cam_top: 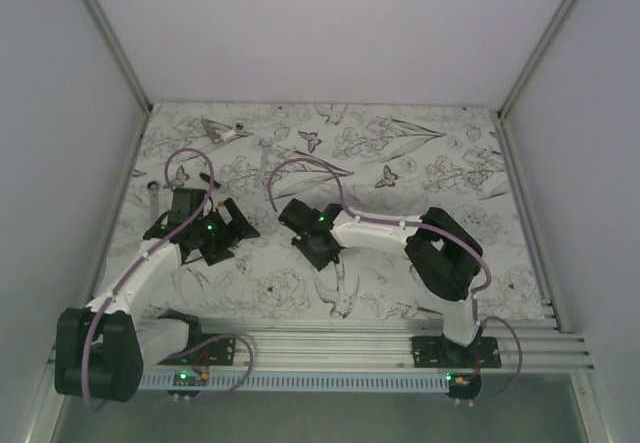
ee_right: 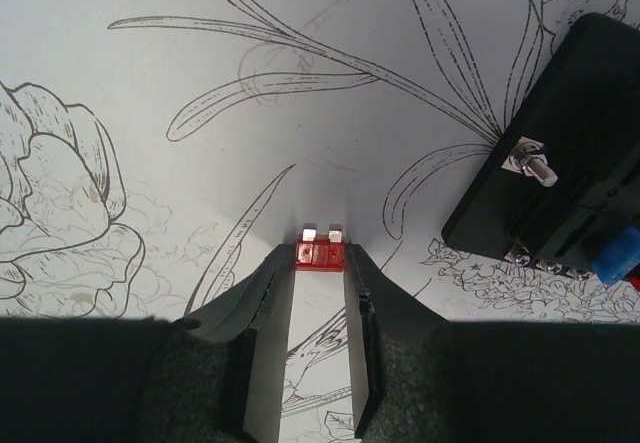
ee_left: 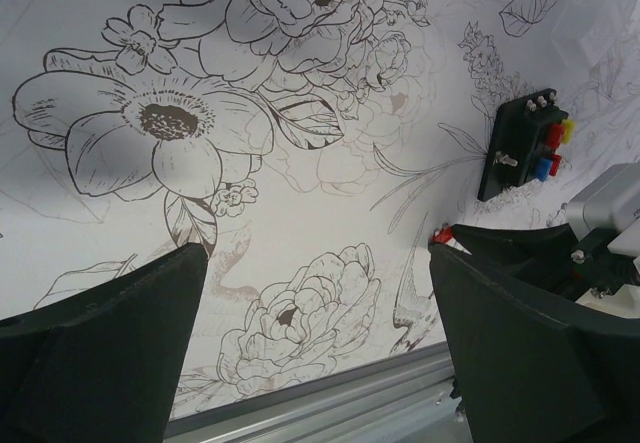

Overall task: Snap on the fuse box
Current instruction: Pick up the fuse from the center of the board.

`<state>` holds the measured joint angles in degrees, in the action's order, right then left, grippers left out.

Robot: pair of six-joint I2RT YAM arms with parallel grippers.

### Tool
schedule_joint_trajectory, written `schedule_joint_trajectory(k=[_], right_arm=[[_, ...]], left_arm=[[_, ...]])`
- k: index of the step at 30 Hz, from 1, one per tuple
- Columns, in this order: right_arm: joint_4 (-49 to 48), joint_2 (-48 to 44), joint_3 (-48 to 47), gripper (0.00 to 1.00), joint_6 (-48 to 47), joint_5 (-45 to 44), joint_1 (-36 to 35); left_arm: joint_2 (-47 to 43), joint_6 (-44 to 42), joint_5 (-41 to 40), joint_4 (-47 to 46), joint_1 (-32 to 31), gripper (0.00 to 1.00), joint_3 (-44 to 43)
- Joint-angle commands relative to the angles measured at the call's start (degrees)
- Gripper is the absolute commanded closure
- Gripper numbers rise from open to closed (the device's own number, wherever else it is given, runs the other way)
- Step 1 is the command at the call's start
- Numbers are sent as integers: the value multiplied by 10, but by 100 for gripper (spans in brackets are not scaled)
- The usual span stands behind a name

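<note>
Right wrist view: we log the right gripper [ee_right: 320, 268] pinched on a red fuse [ee_right: 319, 253], prongs outward. The fuse box [ee_right: 560, 153] sits near, to its right, on the flower-printed table [ee_right: 150, 83]. The left gripper [ee_left: 315, 263] is spread wide.

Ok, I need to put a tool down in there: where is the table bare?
Barest is the back right, between the right arm and the back wall. Another strip runs along the rail, front centre. Crowded: the back left with metal tools, and the middle around the fuse box.
</note>
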<state>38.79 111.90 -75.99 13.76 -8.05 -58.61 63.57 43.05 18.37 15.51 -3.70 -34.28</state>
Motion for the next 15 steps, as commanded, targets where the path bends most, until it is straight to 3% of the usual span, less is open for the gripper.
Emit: schedule_joint_trajectory(k=[1,15], right_arm=[[11,0,14,68,-11,22,11],[29,21,8,63,-2,27,18]], left_arm=[[-8,6,16,-5,-2,0,10],[-4,7,17,-10,-6,0,11]])
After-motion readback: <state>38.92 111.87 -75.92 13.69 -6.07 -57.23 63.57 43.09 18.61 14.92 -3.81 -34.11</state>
